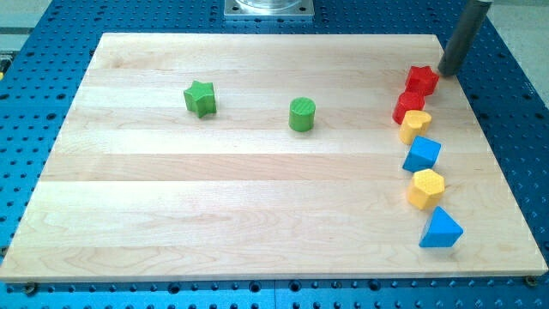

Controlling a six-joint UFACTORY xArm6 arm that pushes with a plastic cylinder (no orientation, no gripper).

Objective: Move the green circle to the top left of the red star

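The green circle (302,114) stands near the middle of the wooden board (171,215), slightly toward the view's top. The red star (421,80) sits at the view's upper right, heading a column of blocks. My tip (448,71) rests on the board just right of the red star, close to it and far to the right of the green circle. The dark rod rises from the tip out of the view's top.
A green star (200,98) lies left of the green circle. Below the red star run a red block (408,106), a yellow block (414,125), a blue cube (422,155), a yellow hexagon (425,189) and a blue triangle (441,229).
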